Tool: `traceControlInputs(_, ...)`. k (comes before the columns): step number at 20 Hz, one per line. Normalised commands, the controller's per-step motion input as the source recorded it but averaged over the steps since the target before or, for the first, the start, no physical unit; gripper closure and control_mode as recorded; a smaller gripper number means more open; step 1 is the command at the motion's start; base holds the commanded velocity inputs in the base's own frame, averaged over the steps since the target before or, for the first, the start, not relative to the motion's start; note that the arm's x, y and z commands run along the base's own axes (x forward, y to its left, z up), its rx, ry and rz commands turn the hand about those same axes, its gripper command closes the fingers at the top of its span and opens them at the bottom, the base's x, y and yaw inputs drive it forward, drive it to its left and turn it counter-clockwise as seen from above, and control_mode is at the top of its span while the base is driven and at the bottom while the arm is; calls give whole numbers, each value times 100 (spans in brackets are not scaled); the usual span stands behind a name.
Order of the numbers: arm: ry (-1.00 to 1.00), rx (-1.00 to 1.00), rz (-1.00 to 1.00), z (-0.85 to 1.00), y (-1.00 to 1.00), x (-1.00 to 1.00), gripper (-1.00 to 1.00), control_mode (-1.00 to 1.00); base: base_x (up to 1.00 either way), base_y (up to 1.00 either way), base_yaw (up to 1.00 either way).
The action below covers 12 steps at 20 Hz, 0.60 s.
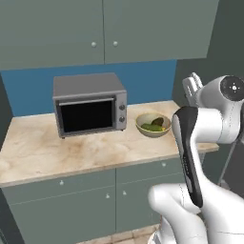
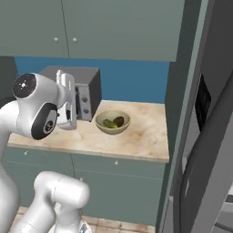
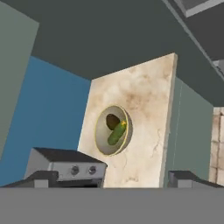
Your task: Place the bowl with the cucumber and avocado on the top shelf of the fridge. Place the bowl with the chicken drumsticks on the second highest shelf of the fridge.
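Note:
The bowl with the cucumber and avocado [image 1: 153, 125] [image 2: 113, 122] [image 3: 112, 130] sits on the pale stone counter [image 1: 71, 150], just right of the microwave. It is cream-beige with green pieces inside. My gripper [image 3: 113, 180] is open, its fingertips [image 3: 41, 177] far apart with nothing between them. It hovers in front of the counter, short of the bowl and apart from it. The fridge [image 2: 214, 136] stands at the right, showing its grey door, dark curved handle [image 2: 200, 154] and black dispenser panel [image 2: 203, 103]. The top shelf and the bowl with the chicken drumsticks are out of view.
A grey microwave [image 1: 89, 103] [image 2: 86, 93] stands on the counter against the blue backsplash [image 1: 143, 78]. Green-grey wall cabinets [image 1: 95, 28] hang above and base cabinets [image 1: 86, 200] run below. A tall panel [image 2: 179, 113] separates the counter from the fridge.

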Motion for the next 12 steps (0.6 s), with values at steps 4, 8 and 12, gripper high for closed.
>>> traceControlInputs(4,0,0,0,0,0,0,-100,100,87,0,-10)
traceControlInputs(8,11,0,0,-23,-21,22,-100,-100,33,0,-5)
traceControlInputs(12,39,1,1,-81,-55,42,-100,-100,0,0,0)
